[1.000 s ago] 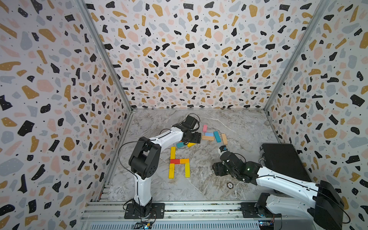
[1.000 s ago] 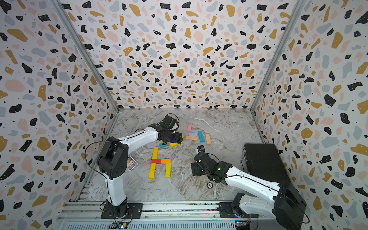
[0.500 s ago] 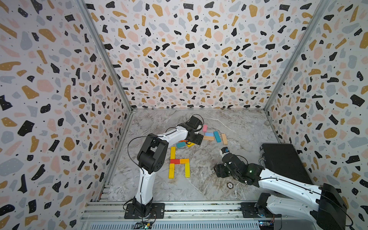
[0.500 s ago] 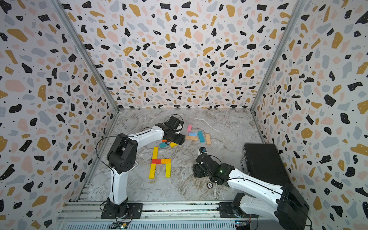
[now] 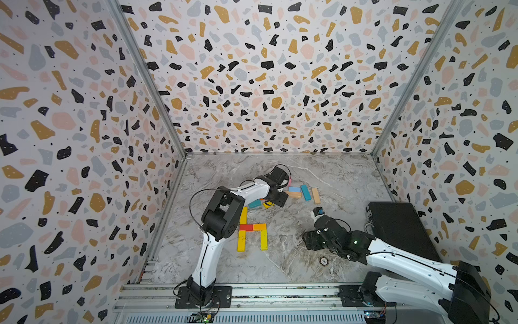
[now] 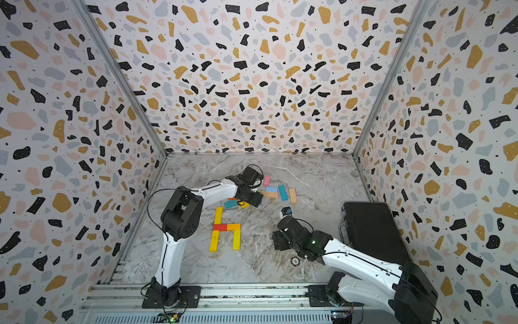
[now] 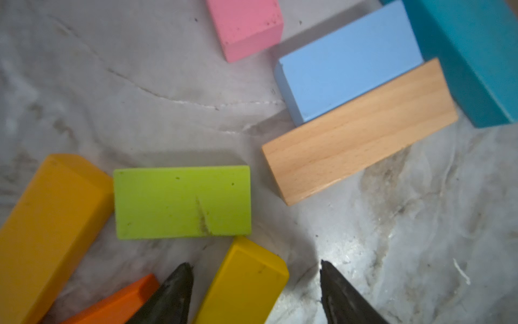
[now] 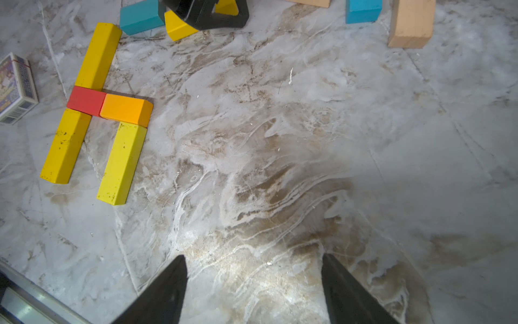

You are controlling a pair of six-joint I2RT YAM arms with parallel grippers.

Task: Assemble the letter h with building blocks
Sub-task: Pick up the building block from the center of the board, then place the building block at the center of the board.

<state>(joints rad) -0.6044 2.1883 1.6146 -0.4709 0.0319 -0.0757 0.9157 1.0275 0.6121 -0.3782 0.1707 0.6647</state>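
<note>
The building blocks laid as an h lie at mid-floor: a yellow upper bar point(image 5: 243, 215), a red piece point(image 5: 246, 227), an orange piece point(image 5: 259, 226) and two yellow legs point(image 5: 263, 239). Behind them are loose blocks: green point(image 7: 182, 202), pink point(image 6: 266, 181), light blue point(image 7: 347, 56), plain wood point(image 7: 358, 131) and teal point(image 5: 306, 192). My left gripper point(image 7: 254, 263) stands low over this pile, open, with a short yellow block point(image 7: 244, 289) between its fingers and a gap beside it. My right gripper point(image 8: 252, 255) hangs open over bare floor, to the right of the h.
A black case point(image 5: 398, 227) lies at the right wall. A matchbox point(image 8: 16, 89) sits left of the h and a small round disc point(image 5: 323, 261) near the right arm. Patterned walls close three sides; a metal rail point(image 5: 252, 294) runs along the front.
My left gripper has moved a little to the right over the loose pile and its jaws are still wide open. The right arm has shifted only slightly.
</note>
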